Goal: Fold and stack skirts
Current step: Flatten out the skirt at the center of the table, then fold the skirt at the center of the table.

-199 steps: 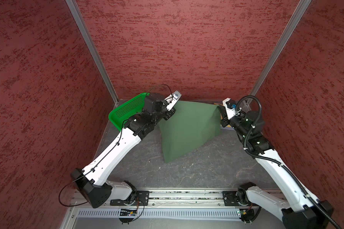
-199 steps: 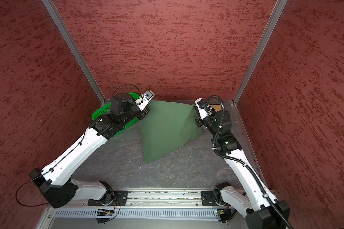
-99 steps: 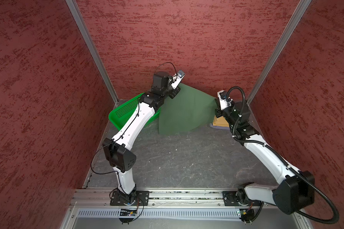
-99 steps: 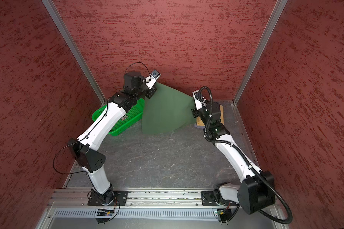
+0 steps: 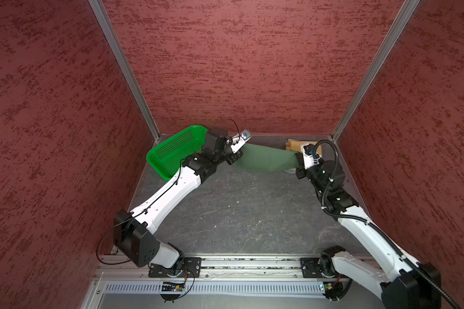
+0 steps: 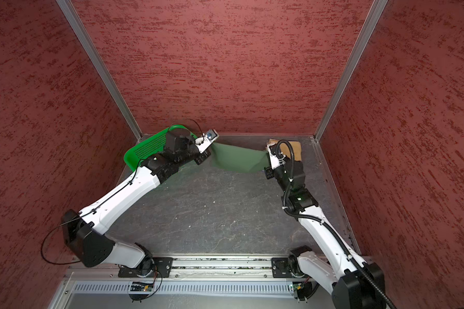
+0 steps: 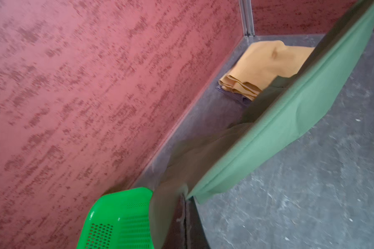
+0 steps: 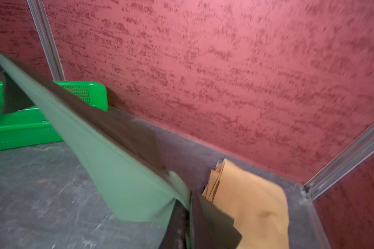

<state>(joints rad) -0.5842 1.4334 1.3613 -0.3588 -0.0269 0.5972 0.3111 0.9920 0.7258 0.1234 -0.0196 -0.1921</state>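
Both jaws on green skirt (image 5: 265, 160) edge

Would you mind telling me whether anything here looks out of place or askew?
Only mildly: the mustard skirt, folded in the back corner, has its layers fanned at one edge, with lavender cloth poking out beneath.

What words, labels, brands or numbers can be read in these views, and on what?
None readable.
The dark green skirt, mustard-yellow skirt, green basket and red walls carry no print.
Any marking on the small circuit board at the front is too small to read.
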